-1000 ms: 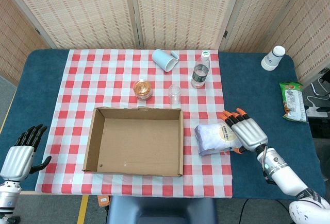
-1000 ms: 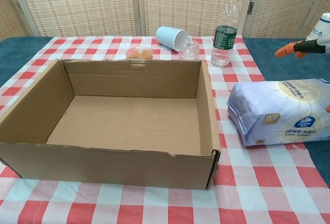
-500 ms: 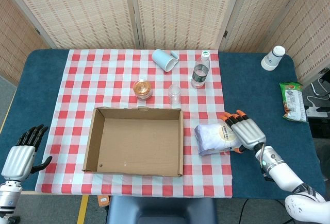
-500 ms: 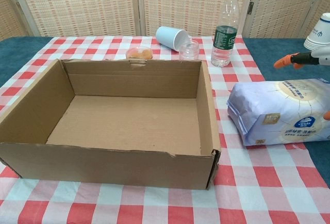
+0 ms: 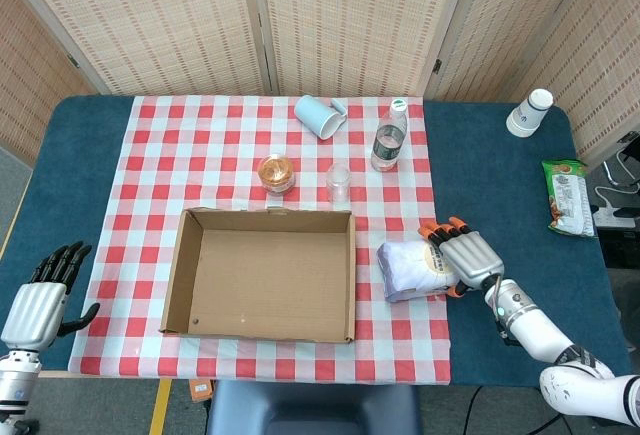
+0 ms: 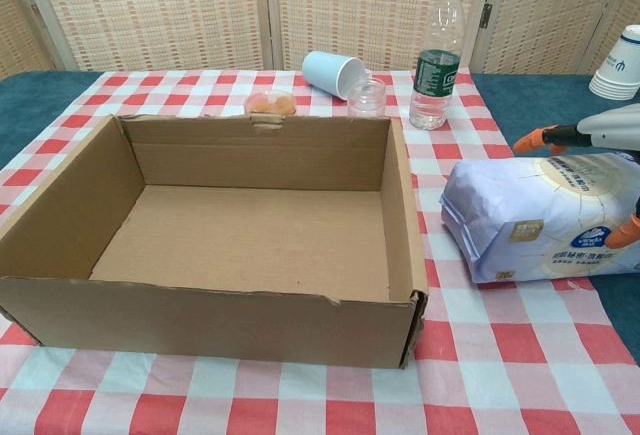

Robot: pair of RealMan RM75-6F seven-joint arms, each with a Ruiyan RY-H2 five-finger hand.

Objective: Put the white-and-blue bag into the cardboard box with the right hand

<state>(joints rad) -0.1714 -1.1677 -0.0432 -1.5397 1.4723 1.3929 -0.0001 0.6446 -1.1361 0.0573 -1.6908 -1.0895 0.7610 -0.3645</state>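
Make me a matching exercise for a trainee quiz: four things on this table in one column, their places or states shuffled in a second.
1. cardboard box
2. white-and-blue bag
3. light-blue cup
4. green packet

A. lying on its side
B. on bare blue cloth, far right
C. open and empty
D. under the right hand

Pairs: 1-C, 2-D, 3-A, 4-B

- White-and-blue plastic bag (image 6: 545,217): chest view's right edge crops its far end.
- Silver right hand (image 5: 468,256) hides the bag's right end in the head view.
- Grip: unclear.
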